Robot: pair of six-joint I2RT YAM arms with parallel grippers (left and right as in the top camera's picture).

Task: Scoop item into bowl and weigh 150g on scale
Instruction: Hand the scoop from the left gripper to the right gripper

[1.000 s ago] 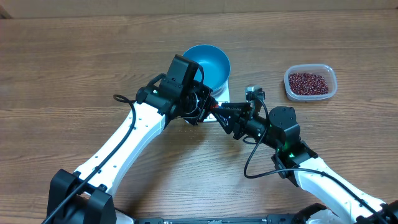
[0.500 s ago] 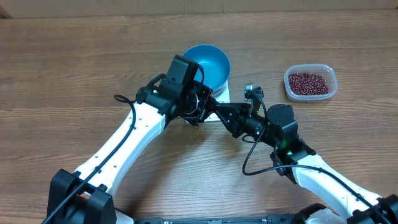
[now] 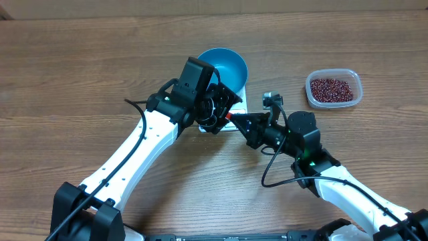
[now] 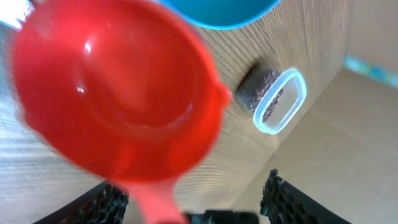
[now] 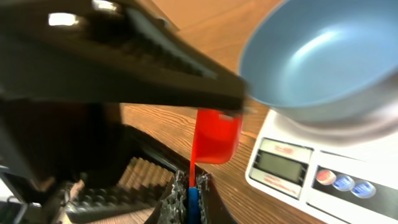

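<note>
Right gripper: closed tight on the thin handle of the red scoop, close to the handle's end.
Scoop: empty, cup clean inside; it hangs just in front of the scale, above the bowl's rim.
Left gripper: jaws wide, one on each side of the scoop handle, not pinching it; the arm's head sits right over the scoop, next to the bowl.
Step (judged): scoop handover, the right arm alone carrying it; no scooping done yet.
Scale: white, flat on the table, display facing the arms; reading too blurred to tell.
Bowl: blue, sits on the scale, no beans seen in it.
Beans: all in the clear tub, far right, well apart from bowl and scale.
Risk 1: grip on the handle end only; the cup could swing or slip once loaded, spilling beans.
Risk 2: left jaws close around the handle; a skewed withdrawal could catch it and twist the scoop out of line.
Risk 3: both arms crowd the bowl; a nudge would shift it on the scale and spoil the weight.
Risk 4: long carry from tub to bowl; a tilted cup drops beans on the table.
</note>
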